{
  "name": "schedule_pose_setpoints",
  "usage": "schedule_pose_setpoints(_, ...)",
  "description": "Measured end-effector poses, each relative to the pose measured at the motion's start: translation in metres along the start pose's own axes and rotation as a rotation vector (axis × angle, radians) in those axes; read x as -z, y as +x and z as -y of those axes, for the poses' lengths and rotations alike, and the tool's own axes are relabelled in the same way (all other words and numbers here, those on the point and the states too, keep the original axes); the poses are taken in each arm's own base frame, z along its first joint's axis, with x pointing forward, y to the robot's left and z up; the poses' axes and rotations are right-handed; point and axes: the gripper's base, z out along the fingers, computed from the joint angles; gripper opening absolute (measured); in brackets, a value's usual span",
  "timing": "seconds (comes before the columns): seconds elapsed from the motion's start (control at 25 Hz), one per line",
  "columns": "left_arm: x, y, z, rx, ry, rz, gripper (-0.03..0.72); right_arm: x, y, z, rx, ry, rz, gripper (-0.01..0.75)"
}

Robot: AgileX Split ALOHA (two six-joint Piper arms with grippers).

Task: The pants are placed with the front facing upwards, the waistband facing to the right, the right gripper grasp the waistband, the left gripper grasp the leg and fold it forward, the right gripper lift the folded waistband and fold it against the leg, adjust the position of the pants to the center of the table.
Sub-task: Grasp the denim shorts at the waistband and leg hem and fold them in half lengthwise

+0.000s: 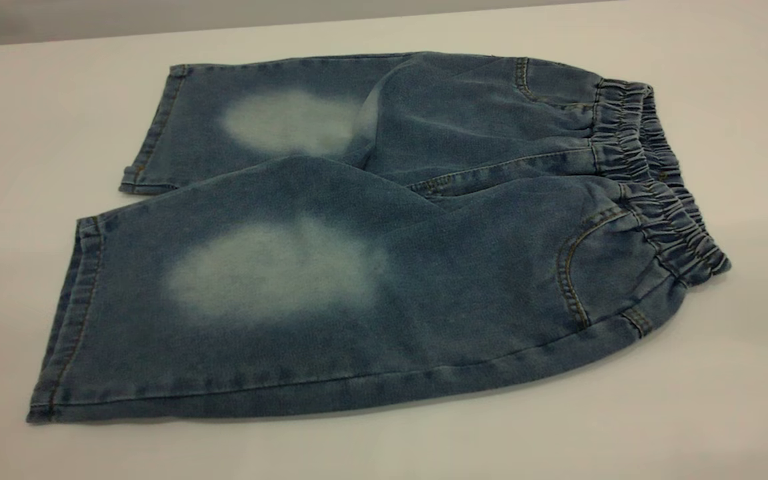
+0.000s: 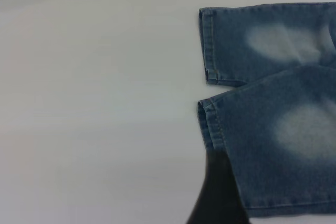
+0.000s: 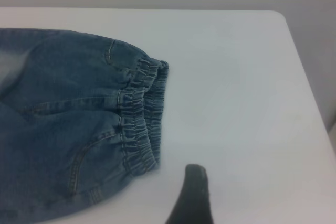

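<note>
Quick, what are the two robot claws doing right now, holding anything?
Left gripper: near the leg hem of the pants, holding nothing; open or shut cannot be told.
Right gripper: above the table beside the waistband, holding nothing; open or shut cannot be told.

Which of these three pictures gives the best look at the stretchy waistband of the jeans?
The exterior view: the waistband runs whole along the right end of the pants, ruching clear. The right wrist view also shows its full length, with a dark finger of the right gripper nearby. The left wrist view shows only the lower legs.

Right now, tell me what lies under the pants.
The pants lie flat on the white table, bare around them. The tabletop beneath and the pants' underside are covered, so unseen.
</note>
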Motion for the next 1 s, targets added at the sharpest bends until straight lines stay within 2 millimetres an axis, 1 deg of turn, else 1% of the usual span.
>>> schedule_pose_setpoints(1.0, 0.0002, -0.0004, 0.0003, 0.003, 0.003, 0.002, 0.475, 0.0000, 0.0000, -0.0009, -0.004, -0.011, 0.000, 0.554)
